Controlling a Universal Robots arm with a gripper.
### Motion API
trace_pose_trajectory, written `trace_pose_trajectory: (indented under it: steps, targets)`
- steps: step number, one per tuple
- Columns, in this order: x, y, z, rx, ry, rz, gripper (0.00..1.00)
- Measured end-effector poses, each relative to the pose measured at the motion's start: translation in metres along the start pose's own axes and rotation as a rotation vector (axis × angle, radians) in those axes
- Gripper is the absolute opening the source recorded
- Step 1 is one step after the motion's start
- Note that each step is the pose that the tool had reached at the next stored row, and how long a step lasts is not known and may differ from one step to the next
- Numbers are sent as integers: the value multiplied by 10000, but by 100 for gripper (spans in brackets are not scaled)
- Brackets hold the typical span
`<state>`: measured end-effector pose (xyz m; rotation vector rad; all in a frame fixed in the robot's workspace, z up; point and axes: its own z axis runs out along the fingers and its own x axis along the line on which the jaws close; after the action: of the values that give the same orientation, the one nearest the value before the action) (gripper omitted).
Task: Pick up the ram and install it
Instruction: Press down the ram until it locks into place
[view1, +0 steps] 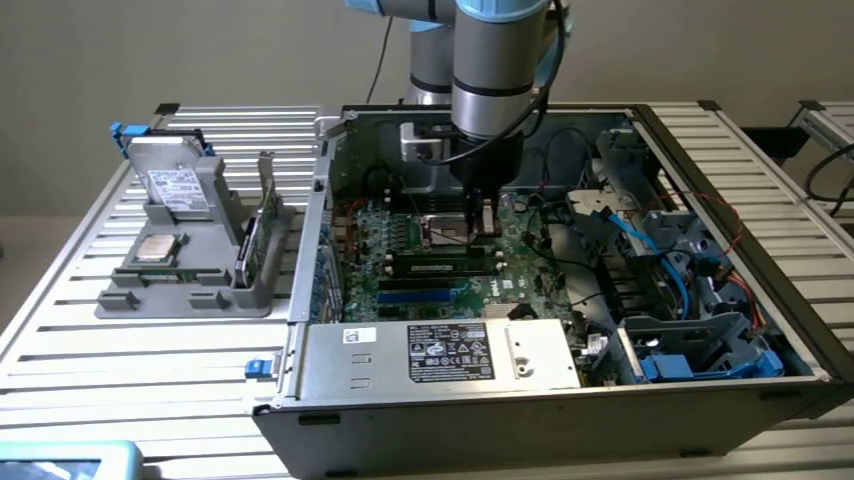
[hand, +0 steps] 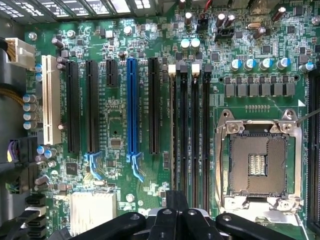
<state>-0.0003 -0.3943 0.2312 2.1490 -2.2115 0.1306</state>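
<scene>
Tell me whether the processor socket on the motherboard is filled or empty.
Empty. In the wrist view the processor socket shows its bare contact grid inside the metal frame, with no chip seated. A silver processor chip sits on the grey holder outside the case.

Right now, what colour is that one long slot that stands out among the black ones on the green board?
Bright blue. The long slot shows best in the wrist view, between black slots.

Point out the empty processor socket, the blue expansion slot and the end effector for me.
processor socket (hand: 260, 165), wrist view, middle of its pin field
blue expansion slot (hand: 131, 107), wrist view, midway along its body
end effector (hand: 176, 216), wrist view, between its dark fingertips
</scene>
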Motion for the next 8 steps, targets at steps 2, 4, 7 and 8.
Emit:
trace_pose_trajectory:
  steps: [2,4,7,8]
  targets:
    - [9,32,-61,0,6,-5,11]
    - [18,95,-84,-1,7,-4,11]
    - [28,198,-90,1,5,-5,11]
    - [31,232,-91,3,2,-3,11]
